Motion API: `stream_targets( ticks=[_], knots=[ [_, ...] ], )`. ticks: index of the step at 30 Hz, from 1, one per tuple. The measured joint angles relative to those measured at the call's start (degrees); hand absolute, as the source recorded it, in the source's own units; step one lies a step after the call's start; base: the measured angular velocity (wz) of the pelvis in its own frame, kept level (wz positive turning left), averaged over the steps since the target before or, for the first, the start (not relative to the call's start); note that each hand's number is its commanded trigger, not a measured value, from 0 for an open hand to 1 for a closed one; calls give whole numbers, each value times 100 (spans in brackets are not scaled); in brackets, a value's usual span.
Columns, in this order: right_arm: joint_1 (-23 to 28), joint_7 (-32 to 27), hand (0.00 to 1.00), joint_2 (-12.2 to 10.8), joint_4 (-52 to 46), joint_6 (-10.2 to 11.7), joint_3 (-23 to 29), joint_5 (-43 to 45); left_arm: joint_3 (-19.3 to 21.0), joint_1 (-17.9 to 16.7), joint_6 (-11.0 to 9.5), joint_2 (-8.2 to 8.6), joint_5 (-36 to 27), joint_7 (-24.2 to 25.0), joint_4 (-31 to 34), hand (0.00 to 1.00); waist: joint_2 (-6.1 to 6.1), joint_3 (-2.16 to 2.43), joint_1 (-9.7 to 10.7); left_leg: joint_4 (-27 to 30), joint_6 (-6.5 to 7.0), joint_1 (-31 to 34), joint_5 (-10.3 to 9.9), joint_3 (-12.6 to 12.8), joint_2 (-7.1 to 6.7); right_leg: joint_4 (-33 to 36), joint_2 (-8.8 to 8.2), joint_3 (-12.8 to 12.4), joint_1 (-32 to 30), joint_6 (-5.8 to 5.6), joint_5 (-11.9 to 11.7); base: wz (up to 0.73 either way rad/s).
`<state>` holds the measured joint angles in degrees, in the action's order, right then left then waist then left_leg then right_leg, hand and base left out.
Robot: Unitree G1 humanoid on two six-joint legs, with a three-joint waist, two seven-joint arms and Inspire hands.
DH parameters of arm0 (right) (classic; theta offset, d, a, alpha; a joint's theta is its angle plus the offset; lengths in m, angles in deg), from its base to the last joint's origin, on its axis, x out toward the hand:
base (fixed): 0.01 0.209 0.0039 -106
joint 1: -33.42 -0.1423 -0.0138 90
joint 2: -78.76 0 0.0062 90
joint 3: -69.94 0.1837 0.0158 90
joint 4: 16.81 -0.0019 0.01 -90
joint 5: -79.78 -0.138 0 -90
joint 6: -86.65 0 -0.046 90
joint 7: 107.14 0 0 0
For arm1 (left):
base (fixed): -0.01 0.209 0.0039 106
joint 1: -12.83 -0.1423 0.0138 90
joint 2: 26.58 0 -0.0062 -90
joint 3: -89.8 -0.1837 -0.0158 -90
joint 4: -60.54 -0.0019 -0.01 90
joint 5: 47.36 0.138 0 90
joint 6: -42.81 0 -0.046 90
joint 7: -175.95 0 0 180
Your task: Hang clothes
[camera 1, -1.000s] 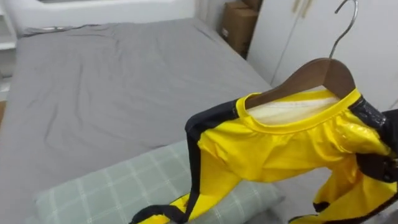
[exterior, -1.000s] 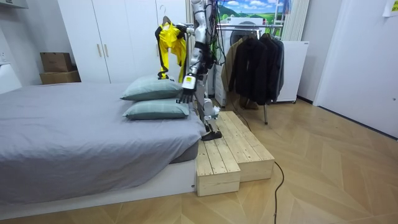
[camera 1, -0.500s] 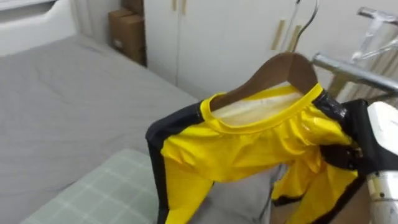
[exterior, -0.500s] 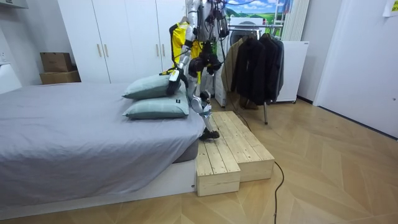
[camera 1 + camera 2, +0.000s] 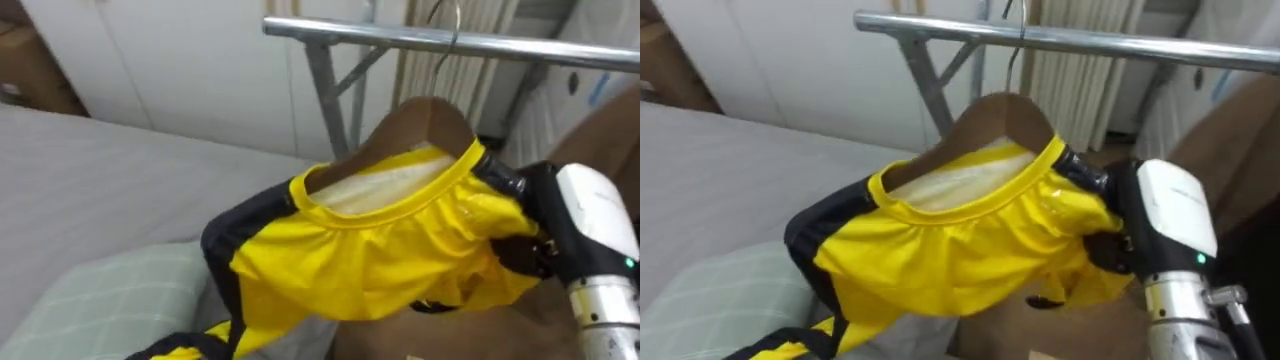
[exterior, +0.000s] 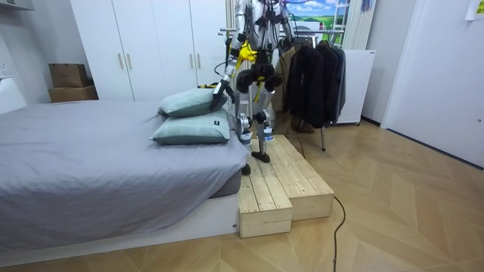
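A yellow garment with black trim hangs on a wooden hanger. My right hand is shut on the hanger's right shoulder through the cloth. The hanger's wire hook rises across the metal clothes rail; I cannot tell whether it touches the rail. In the room view I stand on the wooden platform between bed and rack, holding the garment up high. My left hand reaches out toward the pillows at the room view's left.
A checked green pillow lies on the grey bed at lower left. White wardrobe doors stand behind. Dark coats hang on the rack, and brown floor shows below the garment.
The view has swung right from the bed to the rail. In the room view the robot has turned on the platform toward the rack, carrying the garment along.
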<state>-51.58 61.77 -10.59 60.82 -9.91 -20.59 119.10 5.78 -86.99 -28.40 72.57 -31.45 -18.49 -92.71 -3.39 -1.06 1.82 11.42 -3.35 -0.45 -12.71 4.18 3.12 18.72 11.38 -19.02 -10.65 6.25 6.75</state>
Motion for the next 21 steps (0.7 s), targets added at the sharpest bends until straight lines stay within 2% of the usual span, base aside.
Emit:
stream_targets(
  ticks=[1, 3, 4, 8, 10, 13, 18, 21],
  knots=[
    [52, -7, 100, -63, -6, -42, 15, 138, -11, -23, 4, 23, -19, 2, -32, 0, 8, 3, 104, -1, 12, 31, 8, 46, -10, -130, 41, -123, 101, -5, -99, -72],
    [125, -7, 100, -71, -6, -159, 26, 180, -126, -31, 2, 41, -20, 2, -167, 0, 46, 10, 231, 4, 4, 126, 43, 56, 25, -161, 105, -186, 138, -7, -146, -49],
    [159, -2, 100, -81, -6, -224, 26, 181, -190, -82, 2, 49, -26, 2, -196, 0, 47, 20, 279, 47, 29, 188, 151, 84, 16, -159, 167, -351, 144, -27, -173, -49],
    [169, 3, 100, -91, -4, -223, 27, 181, -373, -150, -52, 65, -65, 2, -352, 0, 27, 28, 257, 29, 101, 175, 180, 464, -6, -220, 225, -704, 78, -154, -290, -50],
    [184, 9, 100, -98, -3, -212, 19, 170, -381, -229, -214, 66, -71, 2, -489, 0, -5, 47, 191, 15, 154, 153, 143, 716, 5, -220, 263, -877, 19, -215, -337, -56],
    [183, 8, 100, -97, -3, -203, 60, 138, -376, -239, -353, 66, -74, 2, -664, 0, -54, 79, 87, -37, 179, 74, 95, 981, 26, -206, 275, -904, -33, -232, -364, -38],
    [183, 6, 100, -96, -1, -87, 89, 58, -271, -317, -562, 52, -74, 2, -721, 0, -87, 85, -32, -180, 168, -91, 103, 1007, 37, -316, 286, -937, 104, -205, -380, -3],
    [176, 6, 100, -97, -1, 27, 89, 28, -208, -341, -592, 51, -75, 2, -722, 0, -85, 81, -81, -207, 158, -143, 101, 1003, 74, -408, 301, -933, 185, -155, -404, 0]
  ],
)
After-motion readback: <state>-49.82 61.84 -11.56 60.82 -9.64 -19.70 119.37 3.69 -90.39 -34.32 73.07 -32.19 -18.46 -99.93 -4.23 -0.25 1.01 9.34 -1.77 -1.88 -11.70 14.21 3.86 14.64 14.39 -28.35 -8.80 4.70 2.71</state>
